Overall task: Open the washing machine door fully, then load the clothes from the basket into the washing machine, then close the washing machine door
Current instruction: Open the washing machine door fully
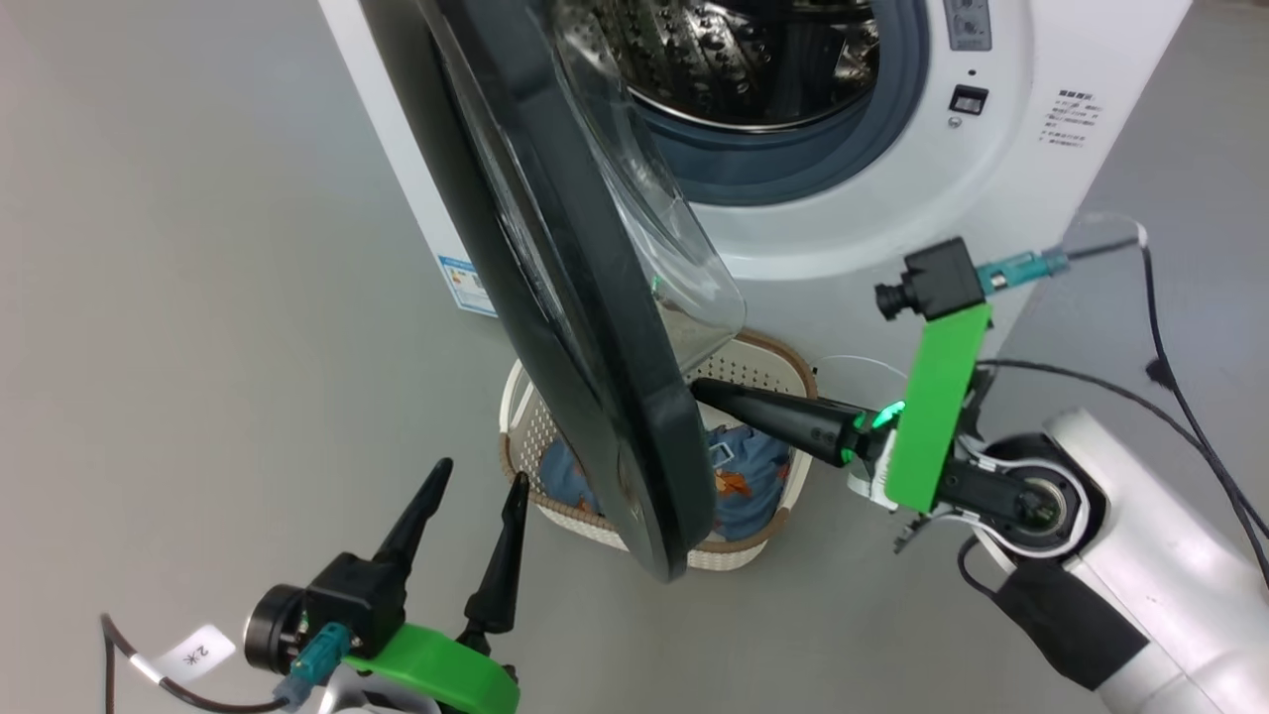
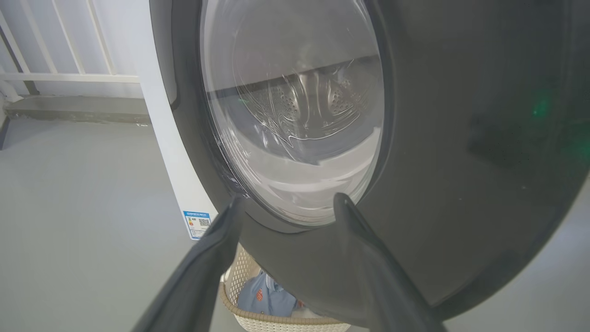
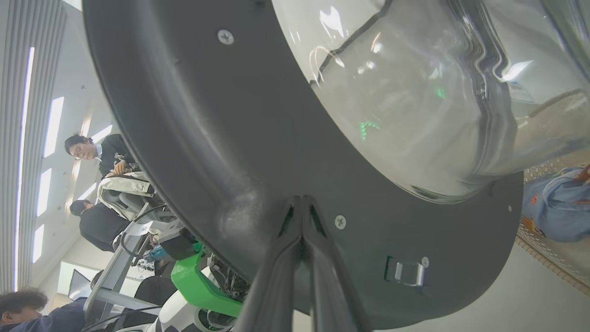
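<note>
The washing machine [image 1: 991, 178] stands ahead with its steel drum [image 1: 734, 59] exposed. Its black door [image 1: 555, 198] hangs partly open, edge-on to me, over the basket [image 1: 739, 372] that holds the light blue clothes [image 1: 749, 471]. My right gripper [image 1: 699, 389] is shut, its tips against the door's inner face [image 3: 207, 138], below the glass bowl [image 3: 415, 92]. My left gripper [image 1: 479, 474] is open at the lower left, on the door's outer side [image 2: 461, 161], holding nothing. The basket [image 2: 239, 276] and clothes [image 2: 267, 297] peek out under the door.
Black cables [image 1: 1190, 416] trail by my right arm. A blue label sticker [image 1: 464, 283] marks the machine's lower front. Several people [image 3: 99, 152] are behind me. A white railing [image 2: 69, 76] runs along the far wall. Grey floor lies open to the left.
</note>
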You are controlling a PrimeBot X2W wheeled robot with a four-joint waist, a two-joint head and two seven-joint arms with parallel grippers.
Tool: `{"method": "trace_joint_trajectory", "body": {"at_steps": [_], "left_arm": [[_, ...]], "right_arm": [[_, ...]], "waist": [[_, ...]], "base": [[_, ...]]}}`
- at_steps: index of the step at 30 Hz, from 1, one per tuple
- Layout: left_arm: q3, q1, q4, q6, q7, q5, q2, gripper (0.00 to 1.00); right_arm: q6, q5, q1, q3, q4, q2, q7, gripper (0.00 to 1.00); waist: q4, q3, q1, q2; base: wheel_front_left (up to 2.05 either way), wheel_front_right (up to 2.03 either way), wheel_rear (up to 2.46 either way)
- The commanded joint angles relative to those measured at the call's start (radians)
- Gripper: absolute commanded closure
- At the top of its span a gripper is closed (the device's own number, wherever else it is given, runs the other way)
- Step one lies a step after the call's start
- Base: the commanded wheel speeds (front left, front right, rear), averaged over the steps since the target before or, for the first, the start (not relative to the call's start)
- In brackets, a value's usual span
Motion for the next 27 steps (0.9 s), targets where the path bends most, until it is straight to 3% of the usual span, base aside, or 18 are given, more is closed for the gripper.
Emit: {"method": "trace_joint_trajectory", "body": {"at_steps": [1, 2, 20, 27], "left_arm": [[0.041, 0.0, -0.015, -0.004, -0.006, 0.014, 0.013, 0.0], [0.044, 0.001, -0.012, -0.008, -0.006, 0.014, 0.013, 0.0], [0.153, 0.063, 0.028, -0.07, -0.006, 0.062, 0.013, 0.0], [0.185, 0.099, 0.03, -0.096, -0.006, 0.087, 0.013, 0.0]], "right_arm": [[0.009, -0.007, 0.03, -0.003, -0.022, -0.001, -0.019, 0.26], [0.009, -0.009, 0.043, -0.01, -0.022, -0.011, -0.035, 0.0], [0.009, -0.044, 0.298, -0.025, 0.014, -0.139, -0.285, 0.0], [0.009, -0.097, 0.373, -0.008, 0.098, -0.196, -0.406, 0.0]], "waist": [[-0.01, -0.014, 0.0, 0.0], [-0.013, -0.018, 0.0, 0.0], [-0.126, -0.097, 0.0, 0.0], [-0.167, -0.123, 0.0, 0.0]], "base": [[0.0, 0.0, 0.0], [0.0, 0.0, 0.0], [0.0, 0.0, 0.0], [0.0, 0.0, 0.0]]}}
